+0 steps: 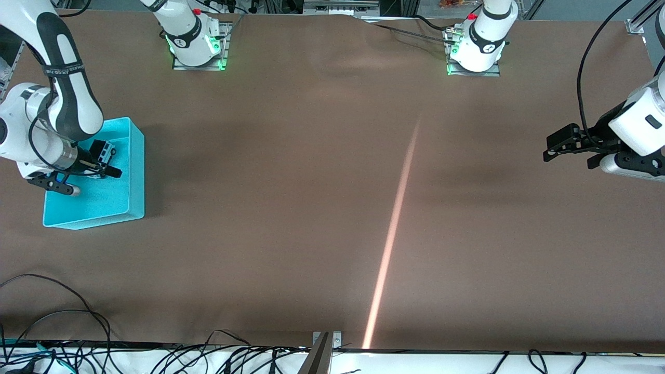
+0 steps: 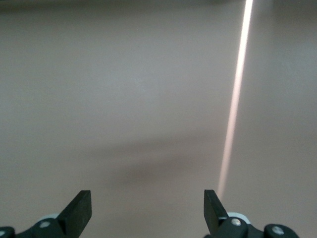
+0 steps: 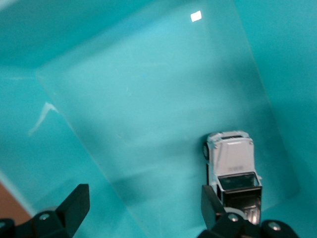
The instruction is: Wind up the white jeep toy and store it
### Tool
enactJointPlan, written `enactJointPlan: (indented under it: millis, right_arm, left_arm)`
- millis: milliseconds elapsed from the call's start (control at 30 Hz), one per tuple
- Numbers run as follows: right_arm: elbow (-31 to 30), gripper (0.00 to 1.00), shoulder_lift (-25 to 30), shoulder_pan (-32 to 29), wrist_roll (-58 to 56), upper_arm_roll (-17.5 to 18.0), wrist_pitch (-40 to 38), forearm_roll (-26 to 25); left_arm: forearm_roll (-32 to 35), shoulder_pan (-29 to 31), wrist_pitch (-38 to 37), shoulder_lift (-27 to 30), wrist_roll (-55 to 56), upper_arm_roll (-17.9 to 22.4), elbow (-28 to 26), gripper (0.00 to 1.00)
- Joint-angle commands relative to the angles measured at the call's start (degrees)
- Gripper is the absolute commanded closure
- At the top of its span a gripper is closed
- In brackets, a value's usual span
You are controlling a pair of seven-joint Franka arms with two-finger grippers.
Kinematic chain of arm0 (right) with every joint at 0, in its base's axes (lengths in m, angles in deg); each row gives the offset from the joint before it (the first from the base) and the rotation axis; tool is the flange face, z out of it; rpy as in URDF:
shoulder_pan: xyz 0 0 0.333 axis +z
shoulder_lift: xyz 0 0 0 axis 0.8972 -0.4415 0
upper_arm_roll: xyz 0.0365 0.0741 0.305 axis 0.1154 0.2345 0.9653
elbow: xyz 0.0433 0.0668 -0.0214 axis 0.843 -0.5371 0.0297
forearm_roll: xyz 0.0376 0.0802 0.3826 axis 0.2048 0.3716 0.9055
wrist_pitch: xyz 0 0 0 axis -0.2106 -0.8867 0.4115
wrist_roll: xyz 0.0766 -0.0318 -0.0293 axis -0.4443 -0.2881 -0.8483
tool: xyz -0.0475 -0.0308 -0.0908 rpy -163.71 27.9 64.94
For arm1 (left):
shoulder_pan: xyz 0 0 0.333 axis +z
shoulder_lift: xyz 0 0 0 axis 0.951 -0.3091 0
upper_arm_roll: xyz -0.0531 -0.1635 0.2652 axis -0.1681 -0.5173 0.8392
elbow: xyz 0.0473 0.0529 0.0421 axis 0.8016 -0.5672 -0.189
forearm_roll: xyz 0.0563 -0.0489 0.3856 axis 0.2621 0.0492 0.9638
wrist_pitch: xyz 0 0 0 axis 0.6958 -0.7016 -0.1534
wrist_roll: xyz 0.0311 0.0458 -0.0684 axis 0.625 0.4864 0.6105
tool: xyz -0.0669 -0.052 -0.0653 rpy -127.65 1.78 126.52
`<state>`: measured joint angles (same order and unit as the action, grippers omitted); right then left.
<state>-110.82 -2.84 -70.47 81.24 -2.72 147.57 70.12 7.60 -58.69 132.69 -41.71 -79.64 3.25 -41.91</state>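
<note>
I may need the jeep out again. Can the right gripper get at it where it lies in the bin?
Probably yes: the right gripper hangs open inside the cyan bin, the white jeep toy beside one fingertip, nothing covering it.

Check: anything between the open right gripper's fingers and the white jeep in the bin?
Nothing. In the right wrist view the right gripper is open over the cyan bin, and the white jeep toy lies by one finger.

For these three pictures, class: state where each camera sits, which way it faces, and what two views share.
Front view: high across the table, facing both arm bases, the open left gripper and the right gripper over the cyan plastic bin.
Left wrist view: looks past its open fingers at brown tabletop.
Right wrist view: looks into the bin at the white jeep toy.
Shared: the bin.
</note>
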Motion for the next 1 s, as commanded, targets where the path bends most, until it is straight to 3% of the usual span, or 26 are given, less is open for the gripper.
enactJointPlan:
  millis: [0, 400, 600, 967]
  right_arm:
    - [0.2, 0.00, 2.1, -0.8, 0.7, 1.2, -0.7, -1.1]
    - [-0.1, 0.00, 14.5, -0.8, 0.2, 2.3, -9.3, -0.4]
    - [0.3, 0.00, 17.8, -0.6, 0.6, 4.1, -9.2, 1.1]
    - [10.4, 0.00, 20.4, -0.6, 0.9, 9.3, -17.8, 4.3]
  left_arm:
    - [0.7, 0.2, -0.3, 0.4, -0.6, -0.2, -0.2, 0.00]
    - [0.7, 0.5, -0.3, 0.3, -0.6, -0.2, -0.1, 0.00]
    - [1.3, 0.5, -0.3, 0.3, -0.7, -0.1, -0.2, 0.00]
    - [5.8, 0.3, -0.2, 0.8, -0.7, -0.4, -0.2, 0.00]
